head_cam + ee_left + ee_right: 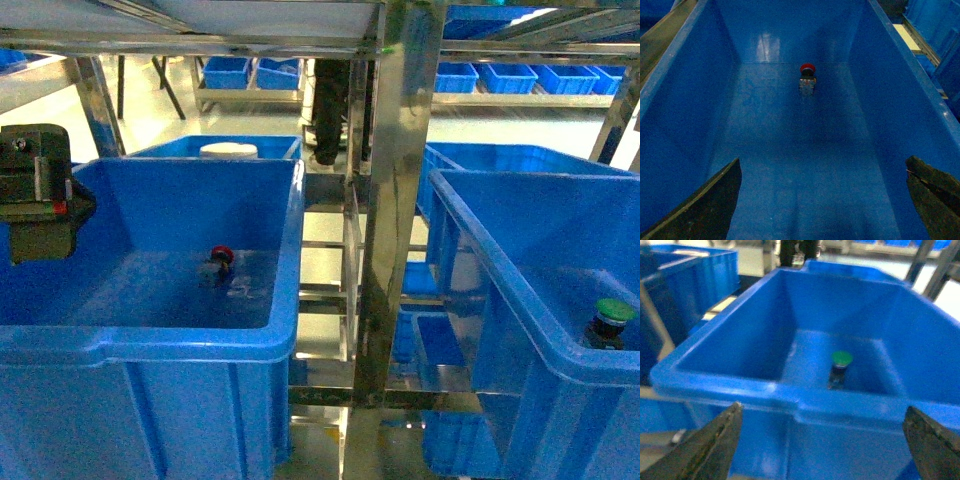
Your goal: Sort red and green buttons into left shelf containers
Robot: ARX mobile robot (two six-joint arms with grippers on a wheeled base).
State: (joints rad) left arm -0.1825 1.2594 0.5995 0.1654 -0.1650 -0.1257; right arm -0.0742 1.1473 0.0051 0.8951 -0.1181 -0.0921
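The left hand (822, 200) hangs inside the left bin (150, 345) with its fingers spread wide and nothing between them. Ahead of it, the red button (807, 76) stands on the bin floor near the far wall. The right hand (822, 445), also spread wide and holding nothing, hovers just outside the right bin (725, 382); the green button (841, 367) stands on the floor beyond its near rim.

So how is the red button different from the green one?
The red button has a red cap and sits in the left bin; the green button has a green cap and sits in the right bin. Both stand cap-up on dark bodies, alone on their bin floors, untouched.
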